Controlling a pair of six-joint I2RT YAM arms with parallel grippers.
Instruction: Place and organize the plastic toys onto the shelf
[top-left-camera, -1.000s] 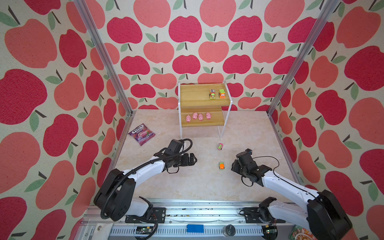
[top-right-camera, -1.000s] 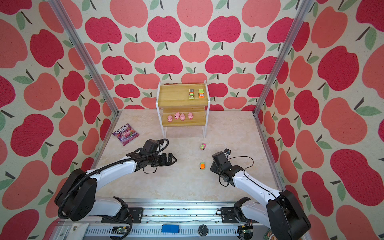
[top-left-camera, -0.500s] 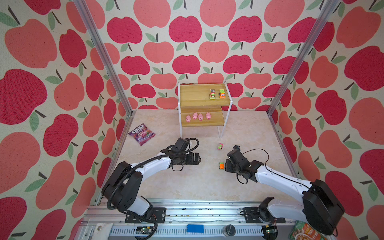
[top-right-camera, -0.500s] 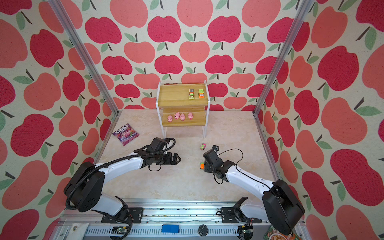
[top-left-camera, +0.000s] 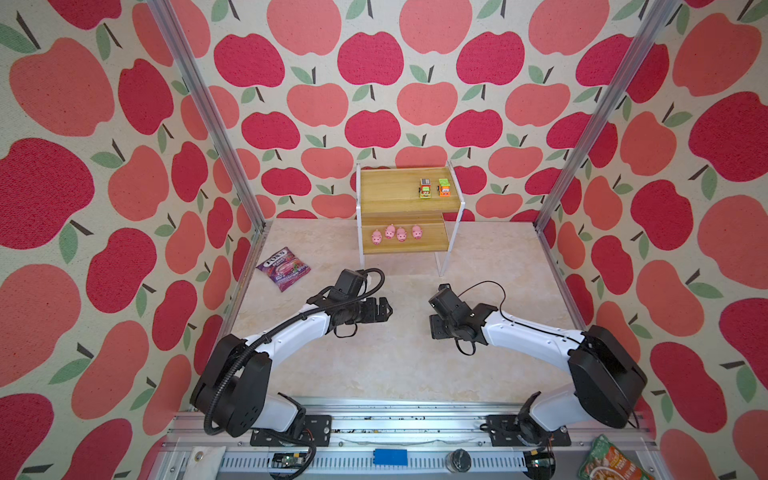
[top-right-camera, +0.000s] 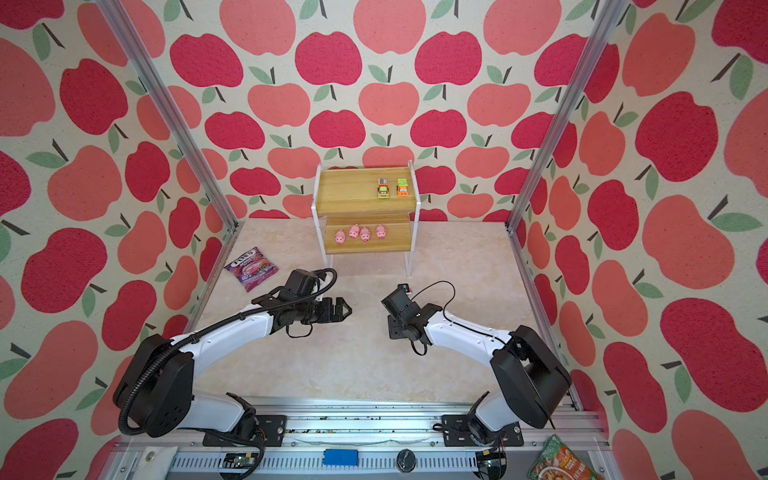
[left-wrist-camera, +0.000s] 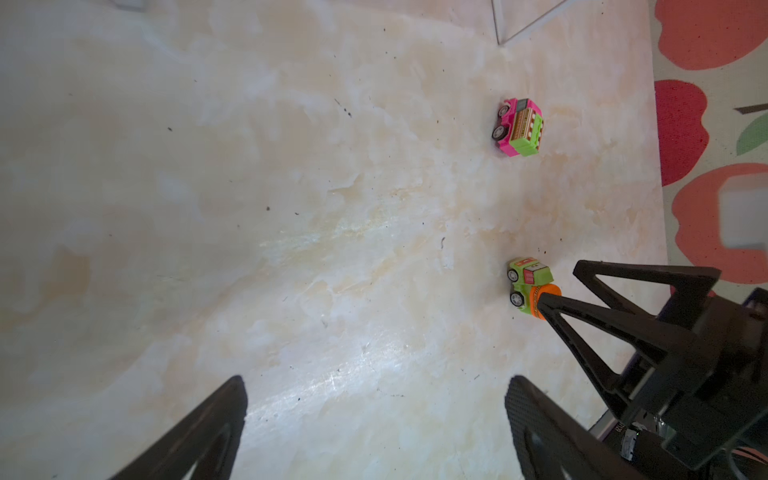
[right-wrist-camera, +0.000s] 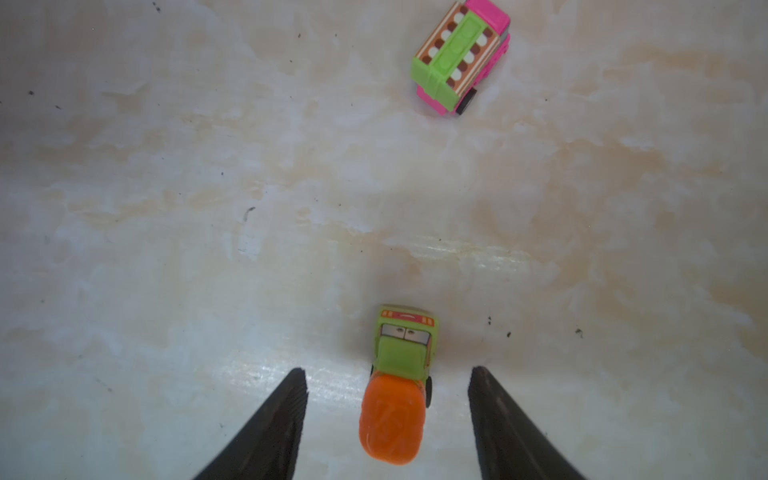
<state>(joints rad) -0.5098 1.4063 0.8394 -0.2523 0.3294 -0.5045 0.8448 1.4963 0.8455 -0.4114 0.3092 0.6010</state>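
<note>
Four pigs (top-left-camera: 389, 231), two cars (top-left-camera: 424, 189) on shelf (top-left-camera: 390, 193), two trucks (right-wrist-camera: 460, 58) on table (top-left-camera: 374, 365), left fingers (left-wrist-camera: 199, 436) wide, right fingers (right-wrist-camera: 270, 428) apart

purple candy bag (top-left-camera: 283, 269) (top-right-camera: 250, 268) on surface near left wall: white brand lettering "fox's" across its upper part, readable in both top views. smaller word beneath it too small to read. green-and-orange toy truck (right-wrist-camera: 397, 386), right wrist view: raised marks on orange drum, maybe digits, too blurred to tell. packet (top-left-camera: 611, 461) at near right corner, beyond surface edge: printed front, lettering too small to read.
</note>
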